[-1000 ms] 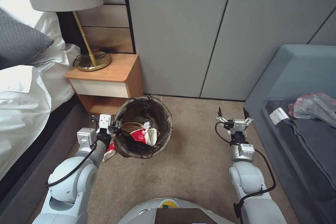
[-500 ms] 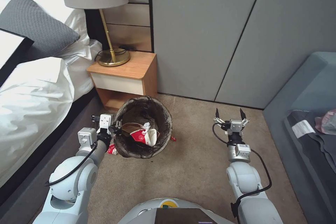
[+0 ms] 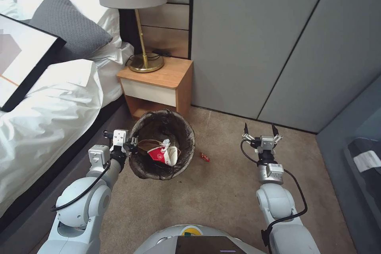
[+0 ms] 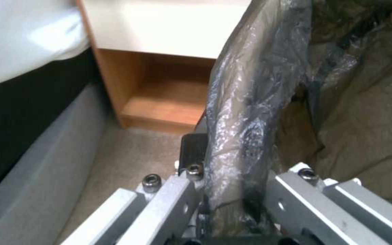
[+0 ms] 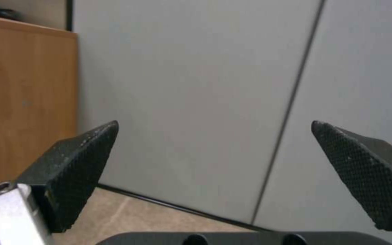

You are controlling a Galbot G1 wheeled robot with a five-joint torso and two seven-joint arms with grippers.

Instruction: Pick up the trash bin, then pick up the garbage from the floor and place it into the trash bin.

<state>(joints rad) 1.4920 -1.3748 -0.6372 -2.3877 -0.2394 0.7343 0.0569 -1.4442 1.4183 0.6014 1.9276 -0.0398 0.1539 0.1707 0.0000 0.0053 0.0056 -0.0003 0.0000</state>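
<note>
The trash bin (image 3: pixel 183 131), a round bucket with a dark bag liner over its rim, hangs just above the carpet in front of me. My left gripper (image 3: pixel 133 145) is shut on its near-left rim; in the left wrist view the crinkled liner (image 4: pixel 250 102) runs between the gripper's (image 4: pixel 232 166) jaws. Inside the bin lie a red-and-white paper cup (image 3: pixel 160 154), a brown paper bag (image 3: pixel 147 144) and a white tissue wad (image 3: pixel 166 141). A small red piece of garbage (image 3: pixel 204 157) lies on the carpet right of the bin. My right gripper (image 3: pixel 260 130) (image 5: pixel 214 170) hangs open and empty, further right.
A wooden nightstand (image 3: pixel 158 83) with a brass lamp (image 3: pixel 143 61) stands right behind the bin. The bed (image 3: pixel 51 107), bearing a framed picture (image 3: pixel 20 59), runs along the left. Grey wall panels (image 3: pixel 258 39) close the back, and a grey sofa edge (image 3: pixel 357 154) is at the right.
The whole view has swung left, so the camera has turned. Bin and both grippers keep their places before me. The red piece has come into view from behind the bin.
</note>
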